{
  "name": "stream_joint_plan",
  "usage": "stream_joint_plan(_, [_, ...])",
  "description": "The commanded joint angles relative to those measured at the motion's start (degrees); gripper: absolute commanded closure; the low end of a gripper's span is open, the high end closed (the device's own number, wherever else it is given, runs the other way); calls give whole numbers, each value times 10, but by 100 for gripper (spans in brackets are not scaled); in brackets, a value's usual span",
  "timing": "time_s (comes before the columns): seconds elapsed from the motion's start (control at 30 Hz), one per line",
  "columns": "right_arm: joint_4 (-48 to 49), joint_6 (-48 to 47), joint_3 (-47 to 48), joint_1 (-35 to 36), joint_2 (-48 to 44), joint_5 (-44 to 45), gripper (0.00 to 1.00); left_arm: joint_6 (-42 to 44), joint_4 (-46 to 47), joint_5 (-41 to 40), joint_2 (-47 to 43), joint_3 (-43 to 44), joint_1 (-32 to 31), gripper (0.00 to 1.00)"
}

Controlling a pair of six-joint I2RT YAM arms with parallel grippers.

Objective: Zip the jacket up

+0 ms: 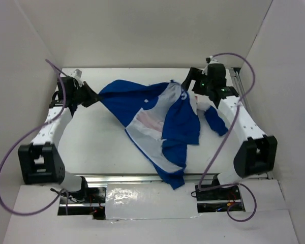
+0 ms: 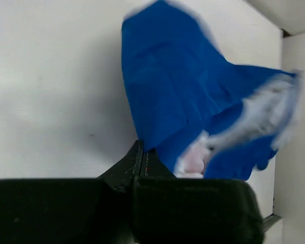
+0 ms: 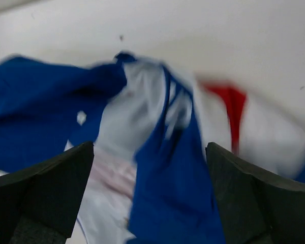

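The royal-blue jacket (image 1: 173, 122) lies crumpled on the white table, its white lining up and one part hanging over the front edge. My left gripper (image 1: 93, 96) is shut on a blue corner of it at the far left. In the left wrist view the fingers (image 2: 137, 162) are pressed together and blue cloth (image 2: 178, 96) runs out from their tips (image 2: 142, 152). My right gripper (image 1: 193, 87) hovers over the jacket's back edge, right of its middle. In the right wrist view its jaws stand wide apart (image 3: 150, 147) over blue cloth (image 3: 162, 193), white lining and a red panel (image 3: 236, 109). The zipper is not discernible.
White walls (image 1: 35, 46) close in the table on the left, back and right. A metal rail (image 1: 122, 178) runs along the near edge. Purple cables (image 1: 10, 147) loop beside both arms. A blue sleeve (image 1: 216, 122) lies by the right arm.
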Motion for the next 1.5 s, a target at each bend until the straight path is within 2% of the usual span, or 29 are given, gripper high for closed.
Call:
stream_joint_plan(0.0, [18,-22,33,27,25,-99,0,-9,21,147,74,64,55,92])
stream_joint_plan(0.03, [16,-25,35,35,30,-90,0,-7,11,153,109,80,55,74])
stream_joint_plan(0.07, [18,-27,34,41,28,-82,0,-2,6,157,121,102,51,60])
stream_joint_plan(0.1, [25,-28,16,49,23,-65,0,7,8,159,127,105,43,1])
stream_joint_plan(0.17, [57,-20,-20,75,-19,-25,0,10,32,140,110,89,22,1])
stream_joint_plan(0.4, [44,7,-111,89,-93,55,0,17,32,112,22,13,-15,1])
stream_joint_plan(0.6, [48,51,-218,93,-121,82,0,8,30,47,-27,-85,-130,1])
stream_joint_plan(0.73, [56,71,-278,163,-134,127,0,-21,24,-11,-33,-147,-167,1])
stream_joint_plan(0.8, [34,87,-289,208,-130,170,0,-38,0,-43,-28,-157,-160,1])
stream_joint_plan(0.93, [-18,149,-286,286,-115,244,0,-54,-28,-53,-27,-180,-106,1])
stream_joint_plan(1.07, [-87,204,-295,331,-91,265,0,-63,-29,-61,-33,-205,-55,1])
stream_joint_plan(1.13, [-92,222,-315,350,-77,251,0,-60,-23,-40,-30,-207,-34,1])
stream_joint_plan(1.23, [-75,231,-346,377,-63,227,2,-57,10,-10,-20,-213,-41,1])
stream_joint_plan(1.33, [-59,229,-359,400,-60,225,4,-71,16,-34,9,-202,-55,1])
stream_joint_plan(1.47, [-102,238,-368,444,-85,228,4,-74,-3,-47,75,-149,-65,1])
